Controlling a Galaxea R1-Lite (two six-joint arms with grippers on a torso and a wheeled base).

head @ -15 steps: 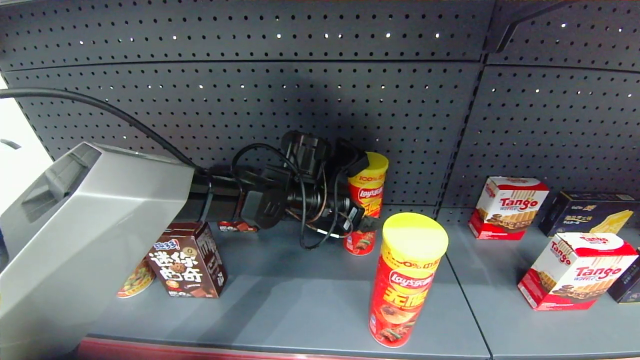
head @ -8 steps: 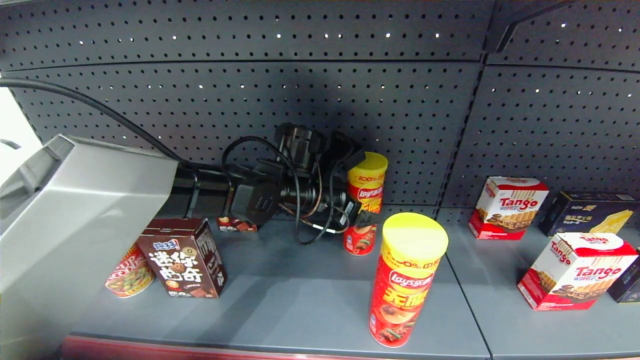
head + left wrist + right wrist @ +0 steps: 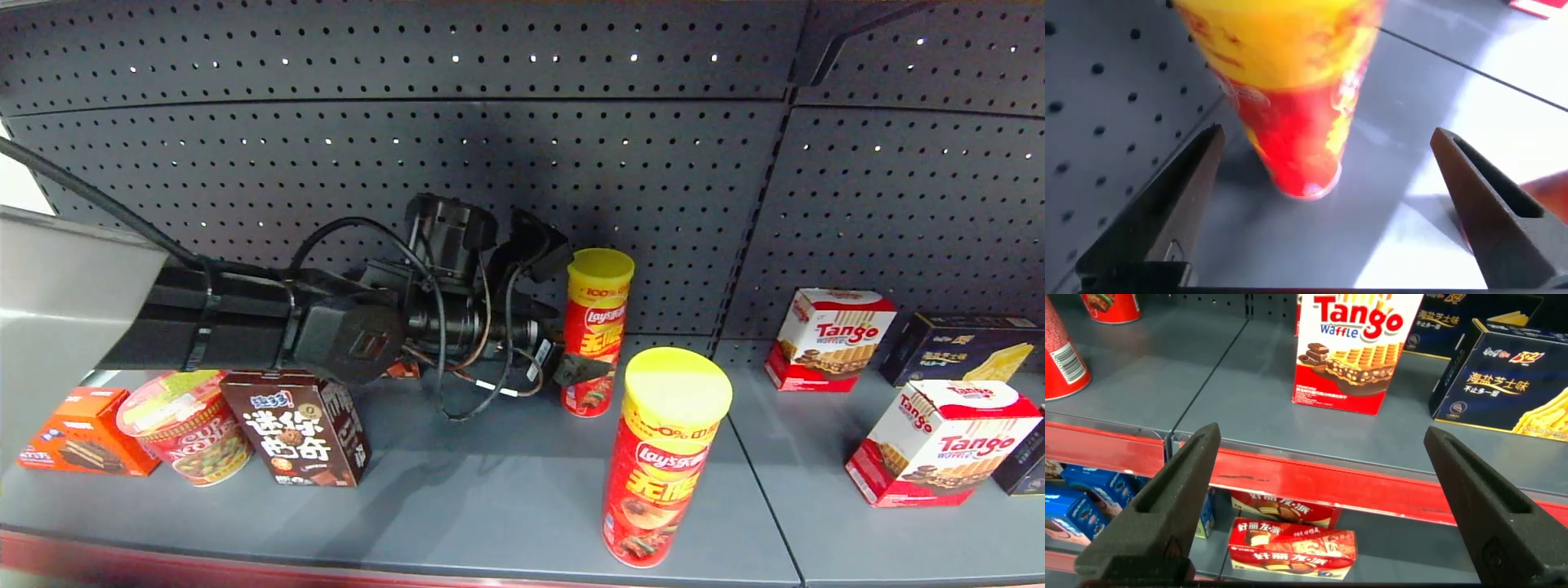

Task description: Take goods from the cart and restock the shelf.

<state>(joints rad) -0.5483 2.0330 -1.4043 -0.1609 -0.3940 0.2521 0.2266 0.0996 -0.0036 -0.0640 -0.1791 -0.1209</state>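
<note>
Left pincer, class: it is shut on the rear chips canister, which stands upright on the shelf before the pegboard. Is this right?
No. The left pincer is open, not shut on the rear chips canister: the left wrist view shows its fingers spread wide, clear of it. The canister does stand upright on the shelf before the pegboard.

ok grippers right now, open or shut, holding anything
Left gripper: open, holding nothing; the can stands just ahead, clear of both fingers.
Right gripper: open, holding nothing.
</note>
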